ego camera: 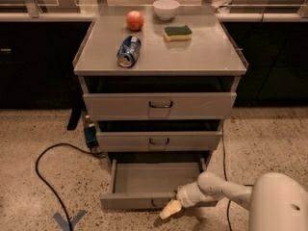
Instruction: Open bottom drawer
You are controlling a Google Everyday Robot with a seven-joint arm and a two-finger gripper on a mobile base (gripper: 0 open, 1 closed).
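Observation:
The bottom drawer (144, 200) of the grey metal cabinet stands pulled out toward me, its plain grey tray showing and bare. Its front panel is low and narrow, at floor level. My gripper (169, 210) is at the middle of that front panel, right at the spot where the small dark handle sits. Most of the handle is hidden behind it. The white arm (226, 191) reaches in from the lower right.
The middle drawer (159, 141) and top drawer (160, 105) are above, both pushed in. On the cabinet top lie a blue can (128, 51), a red apple (135, 20), a white bowl (166, 8) and a green-yellow sponge (177, 33). A black cable (45, 177) loops on the floor at left.

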